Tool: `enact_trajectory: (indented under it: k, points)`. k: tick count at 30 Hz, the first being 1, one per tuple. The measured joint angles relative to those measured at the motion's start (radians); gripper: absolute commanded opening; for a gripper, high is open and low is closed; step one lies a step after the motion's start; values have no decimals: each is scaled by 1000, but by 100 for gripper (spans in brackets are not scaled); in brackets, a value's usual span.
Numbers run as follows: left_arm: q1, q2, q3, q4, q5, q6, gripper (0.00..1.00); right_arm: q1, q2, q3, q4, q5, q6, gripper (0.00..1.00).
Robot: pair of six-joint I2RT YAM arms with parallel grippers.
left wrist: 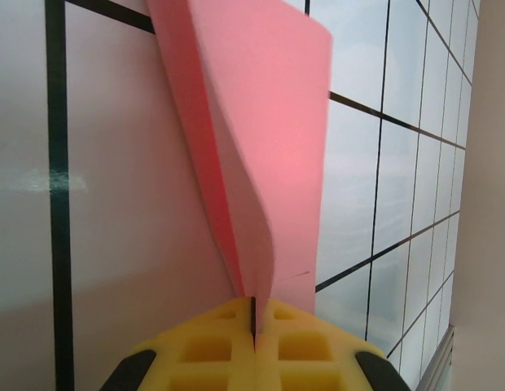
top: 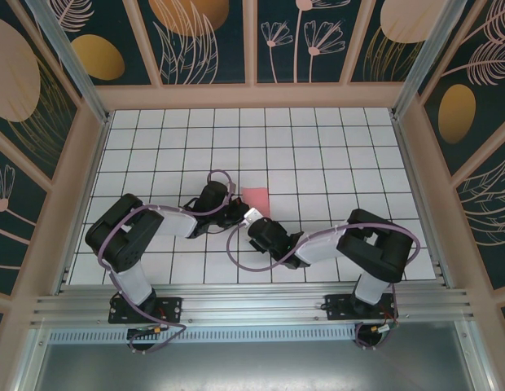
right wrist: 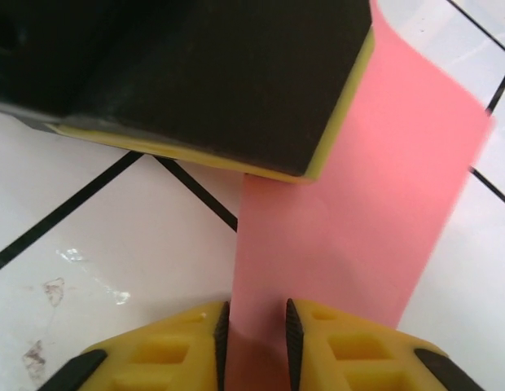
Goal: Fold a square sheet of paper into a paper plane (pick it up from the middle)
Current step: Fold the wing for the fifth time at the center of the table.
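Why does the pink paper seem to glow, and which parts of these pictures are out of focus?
Left wrist: the square sheet of paper shows a pale glowing patch, likely light passing through it; the left gripper at the bottom edge looks soft. Right wrist: the left gripper's black body looms close, dark and featureless. Top external: evenly lit, walls splayed by a wide lens.

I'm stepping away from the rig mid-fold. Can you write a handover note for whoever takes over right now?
Left gripper: shut on the salmon-pink sheet of paper, pinching its near edge.
Right gripper: jaws apart, with the paper running between them, not pinched.
Paper: mid-table, between the two grippers, bent over into two layers.
Done: the sheet is gripped and a first fold is begun.
Left: press the crease and make the remaining folds. There is no plane shape yet.
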Motion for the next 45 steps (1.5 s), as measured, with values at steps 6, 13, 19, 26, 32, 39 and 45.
enact_trajectory:
  k: [6,13,19,26,32,39,45]
  points:
    - [0,0,0,-11,-3,0,1,2,9,0,8,31,-18,14]
    - [0,-2,0,-20,-9,-2,17,2,10,0,14,34,-16,4]
    - [0,-43,0,-58,-37,-2,47,2,16,-4,32,32,4,0]
    - [3,-146,-21,-94,-121,3,55,-10,-2,-61,127,-17,63,0]
    - [6,-207,-43,-84,-151,3,57,-63,-56,-139,191,-121,142,0]
    - [6,-234,-64,-83,-164,4,56,-144,-148,-233,291,-252,265,0]
    - [6,-238,-65,-60,-153,4,54,-212,-186,-281,358,-352,352,0]
